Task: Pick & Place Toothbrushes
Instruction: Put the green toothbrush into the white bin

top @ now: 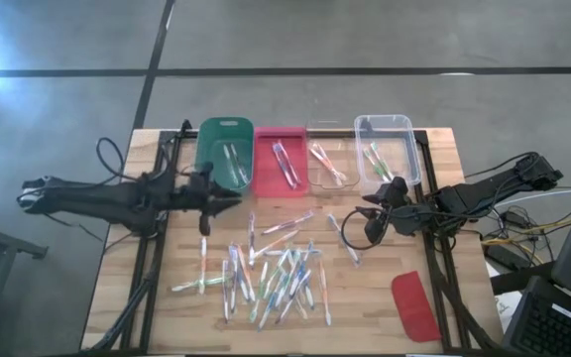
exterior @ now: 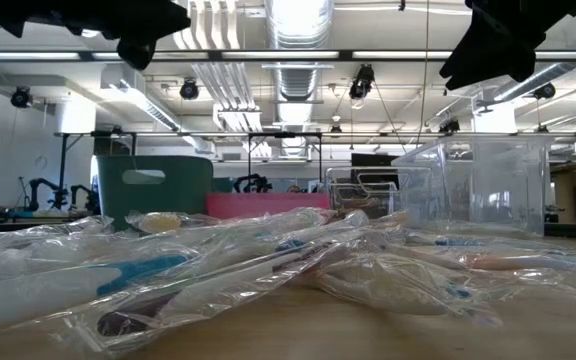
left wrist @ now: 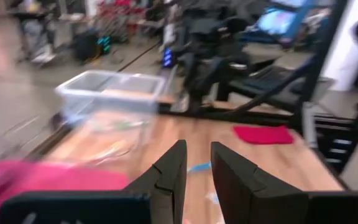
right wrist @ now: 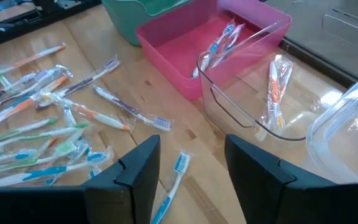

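Right claw [right wrist: 188,171] spread empty above blue toothbrush [right wrist: 169,186] (lengthwise between its fingers), left claw [left wrist: 196,165] nearly closed, empty

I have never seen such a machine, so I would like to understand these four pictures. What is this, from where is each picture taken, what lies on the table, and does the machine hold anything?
This is a robot with two dark arms at a wooden table. Each arm ends in a two-finger pincer.

One picture looks straight down from above. One looks level across the table top. The other two come from small cameras on the wrists, looking past each arm's own fingers.

On the table lies a heap of toothbrushes in clear wrappers. Behind them stand four bins in a row: a green bin, a pink bin and two clear bins, each with a few brushes inside. A flat red lid lies near the table's front right corner.

The left pincer hovers near the green bin with a narrow gap between its fingers. The right pincer stands open above the table near the clear bins. Neither holds anything.
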Robot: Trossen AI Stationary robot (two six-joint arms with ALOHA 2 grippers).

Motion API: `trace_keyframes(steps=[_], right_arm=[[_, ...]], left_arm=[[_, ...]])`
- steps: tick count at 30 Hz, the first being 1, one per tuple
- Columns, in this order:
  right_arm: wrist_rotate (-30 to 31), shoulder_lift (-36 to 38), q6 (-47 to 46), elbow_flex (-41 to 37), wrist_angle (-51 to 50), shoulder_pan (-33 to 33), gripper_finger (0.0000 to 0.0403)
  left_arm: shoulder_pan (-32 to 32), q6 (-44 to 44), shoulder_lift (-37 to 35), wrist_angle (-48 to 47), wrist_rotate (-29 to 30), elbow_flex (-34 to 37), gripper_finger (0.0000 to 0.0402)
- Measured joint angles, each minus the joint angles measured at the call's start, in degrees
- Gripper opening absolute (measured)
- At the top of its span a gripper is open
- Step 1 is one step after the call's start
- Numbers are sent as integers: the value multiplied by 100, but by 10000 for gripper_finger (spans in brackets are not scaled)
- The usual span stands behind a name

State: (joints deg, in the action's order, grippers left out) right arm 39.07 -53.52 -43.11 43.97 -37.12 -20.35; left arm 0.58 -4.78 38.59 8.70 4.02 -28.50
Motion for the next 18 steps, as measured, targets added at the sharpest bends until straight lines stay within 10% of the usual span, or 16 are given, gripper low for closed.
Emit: trace_keyframes(steps=[18], right_arm=[[0, -2, 2, 0, 0, -1, 199]], left_arm=[[906, 405, 129, 419, 9, 348, 78]])
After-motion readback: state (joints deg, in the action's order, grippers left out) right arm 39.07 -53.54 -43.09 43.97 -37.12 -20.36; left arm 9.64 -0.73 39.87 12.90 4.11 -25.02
